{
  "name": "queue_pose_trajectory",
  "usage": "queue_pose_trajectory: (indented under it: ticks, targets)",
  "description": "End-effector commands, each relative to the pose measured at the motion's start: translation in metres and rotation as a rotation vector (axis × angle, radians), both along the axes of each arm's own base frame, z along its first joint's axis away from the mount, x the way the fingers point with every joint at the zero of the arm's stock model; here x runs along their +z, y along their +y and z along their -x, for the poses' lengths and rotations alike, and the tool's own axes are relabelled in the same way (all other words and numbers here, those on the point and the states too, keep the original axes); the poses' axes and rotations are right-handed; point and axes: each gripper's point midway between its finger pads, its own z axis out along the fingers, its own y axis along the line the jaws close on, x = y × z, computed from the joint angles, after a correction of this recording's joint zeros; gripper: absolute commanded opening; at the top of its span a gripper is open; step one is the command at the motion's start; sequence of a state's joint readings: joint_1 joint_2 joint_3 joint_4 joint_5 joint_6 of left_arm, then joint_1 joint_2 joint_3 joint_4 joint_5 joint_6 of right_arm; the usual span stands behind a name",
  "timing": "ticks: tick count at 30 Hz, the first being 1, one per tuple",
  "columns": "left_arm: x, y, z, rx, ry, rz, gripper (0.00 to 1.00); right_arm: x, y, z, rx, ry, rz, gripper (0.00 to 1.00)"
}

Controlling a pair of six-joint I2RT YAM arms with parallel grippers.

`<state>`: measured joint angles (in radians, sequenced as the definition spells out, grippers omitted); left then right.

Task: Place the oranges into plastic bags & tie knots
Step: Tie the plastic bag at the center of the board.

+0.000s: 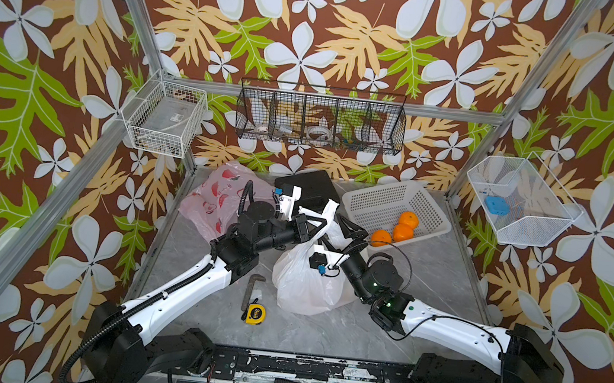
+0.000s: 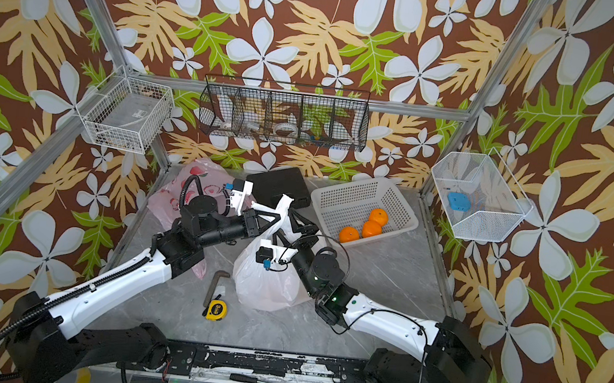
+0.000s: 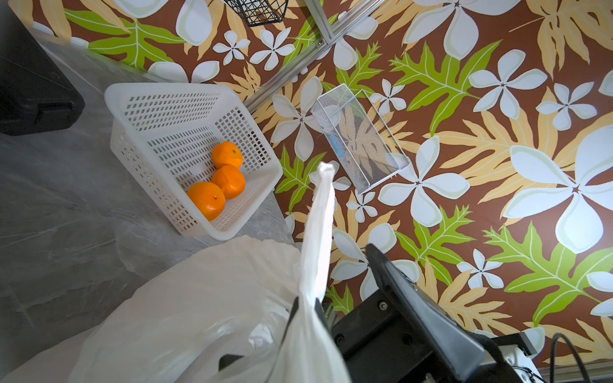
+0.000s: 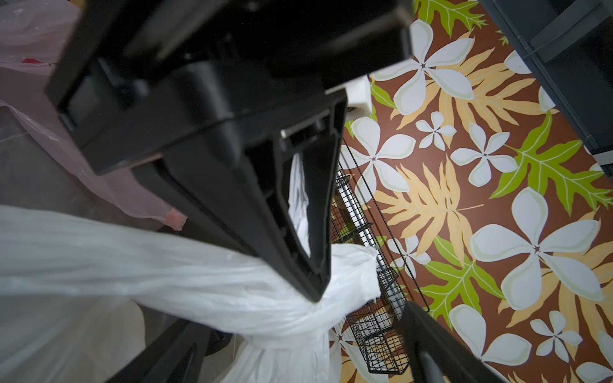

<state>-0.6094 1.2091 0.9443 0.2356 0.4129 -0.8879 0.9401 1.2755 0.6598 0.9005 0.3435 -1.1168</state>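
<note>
Black wedge fingers of my left claw (image 4: pixel 315 293) fill the right wrist view, pressed together on a twisted, crinkly handle strip (image 4: pixel 149 262) of the white bag (image 1: pixel 303 281), which sits mid-table; my right claw (image 1: pixel 352 230) stands spread just beside that strip. That view misses what the left wrist view shows: three glossy oranges (image 3: pixel 229 180) in the perforated basket (image 3: pixel 166 90) at the table's (image 1: pixel 423 290) far right corner.

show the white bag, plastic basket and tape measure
white bag (image 1: pixel 299 288): in a top view, bulging body
plastic basket (image 1: pixel 377 207): in a top view, perforated inside holding oranges
tape measure (image 1: pixel 256 314): in a top view, yellow case
</note>
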Motion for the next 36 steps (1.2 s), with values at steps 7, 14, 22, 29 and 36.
queue_pose_trajectory:
  ticks: [7,14,22,29,36]
  targets:
    - [0.005,-0.004,0.002,-0.035,-0.007,0.008,0.0,0.016,0.005,0.003,0.014,-0.079,0.031,0.88]
    - [0.006,-0.008,0.009,-0.081,-0.023,0.0,0.0,0.013,0.013,0.005,0.054,-0.061,0.056,0.78]
    - [0.009,-0.008,0.014,-0.101,-0.027,0.001,0.0,0.007,0.009,-0.002,0.006,-0.043,0.055,0.65]
    - [0.009,-0.007,0.014,-0.092,-0.026,0.001,0.0,0.008,0.001,-0.004,-0.031,-0.036,0.027,0.6]
    - [0.01,-0.009,0.014,-0.105,-0.026,0.004,0.0,0.005,0.0,-0.003,-0.025,-0.021,0.024,0.57]
